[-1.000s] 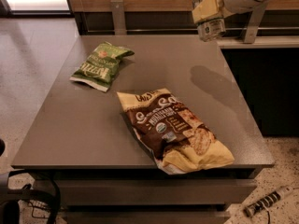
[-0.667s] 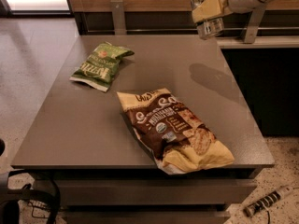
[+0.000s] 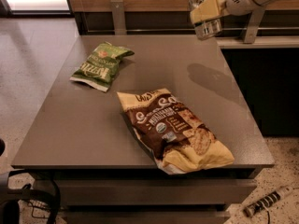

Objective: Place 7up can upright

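Note:
My gripper (image 3: 206, 10) hangs in the air above the far right corner of the grey table (image 3: 84, 125), at the top right of the camera view. Its yellowish fingers (image 3: 203, 12) are shut on the 7up can (image 3: 209, 28), a small silvery can whose shiny ends show above and below the fingers. The can is held well above the tabletop and looks roughly upright, slightly tilted. Its shadow (image 3: 212, 80) falls on the table's right side.
A green chip bag (image 3: 100, 65) lies at the table's far left. A large brown and yellow snack bag (image 3: 175, 129) lies near the front right edge. A wooden wall with a rail (image 3: 154, 30) runs behind the table. A power strip (image 3: 266, 200) lies on the floor.
The gripper with the can has hardly moved, only drifting slightly left. The bags have not moved.

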Controlling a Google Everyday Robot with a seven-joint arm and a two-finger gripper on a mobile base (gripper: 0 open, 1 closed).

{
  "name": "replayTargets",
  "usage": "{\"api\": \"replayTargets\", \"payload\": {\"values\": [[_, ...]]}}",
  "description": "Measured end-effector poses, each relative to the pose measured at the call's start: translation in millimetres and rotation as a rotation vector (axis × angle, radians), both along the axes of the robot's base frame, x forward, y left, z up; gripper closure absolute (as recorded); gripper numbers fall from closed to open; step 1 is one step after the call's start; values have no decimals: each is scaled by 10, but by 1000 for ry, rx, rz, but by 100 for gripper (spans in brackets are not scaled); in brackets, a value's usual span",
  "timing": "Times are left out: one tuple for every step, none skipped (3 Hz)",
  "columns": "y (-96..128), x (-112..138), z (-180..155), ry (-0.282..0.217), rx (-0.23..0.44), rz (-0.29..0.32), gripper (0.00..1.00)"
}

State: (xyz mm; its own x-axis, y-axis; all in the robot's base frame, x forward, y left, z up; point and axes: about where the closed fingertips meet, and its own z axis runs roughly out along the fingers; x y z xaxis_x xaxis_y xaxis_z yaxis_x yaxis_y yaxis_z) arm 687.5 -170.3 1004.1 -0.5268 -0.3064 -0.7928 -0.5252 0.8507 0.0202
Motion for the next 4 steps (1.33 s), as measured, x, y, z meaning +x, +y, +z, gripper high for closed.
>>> {"api": "replayTargets", "payload": {"values": [[71,61,-153,-80,116,63,100],[216,110,-136,-220,289,189,100],[279,101,-128,-304,307,283,100],[409,125,-168,-372,320,403,100]]}}
